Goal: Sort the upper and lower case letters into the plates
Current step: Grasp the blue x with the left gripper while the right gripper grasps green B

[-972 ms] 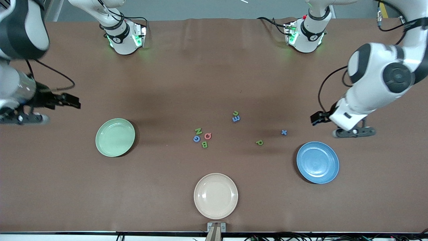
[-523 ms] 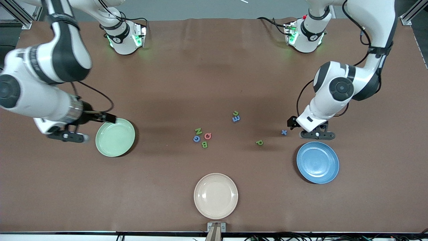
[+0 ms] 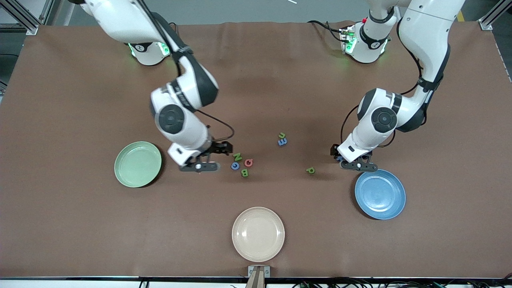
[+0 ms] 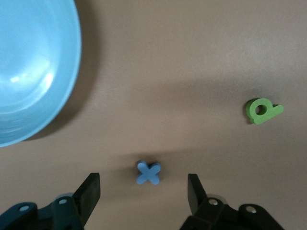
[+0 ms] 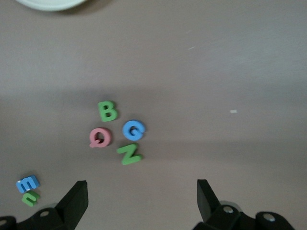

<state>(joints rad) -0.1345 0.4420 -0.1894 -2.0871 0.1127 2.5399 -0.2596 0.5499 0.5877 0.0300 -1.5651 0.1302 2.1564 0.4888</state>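
Seven toy letters show in the front view. Green N point(image 3: 237, 156), blue G point(image 3: 235, 165), pink Q point(image 3: 249, 162) and green B point(image 3: 245, 173) form a cluster. A green letter point(image 3: 282, 135) touches a blue one point(image 3: 282, 141). A green p point(image 3: 310, 170) lies alone. My left gripper point(image 3: 357, 165) hides the blue x there. In the left wrist view the x point(image 4: 148, 173) lies between the open fingers of that gripper point(image 4: 143, 194), beside the blue plate point(image 4: 33, 67). My right gripper point(image 3: 199, 166) is open and empty between the pale green plate point(image 3: 137, 164) and the cluster point(image 5: 120, 134).
A cream-beige plate point(image 3: 258, 234) lies nearest the front camera at the table's middle. The blue plate point(image 3: 380, 194) sits just nearer the camera than the left gripper. Both arm bases stand along the table's back edge.
Both arms swung in from the table's ends. The right gripper passed the green plate to the letter cluster. The left gripper moved over the blue x, which it now covers in the front view.
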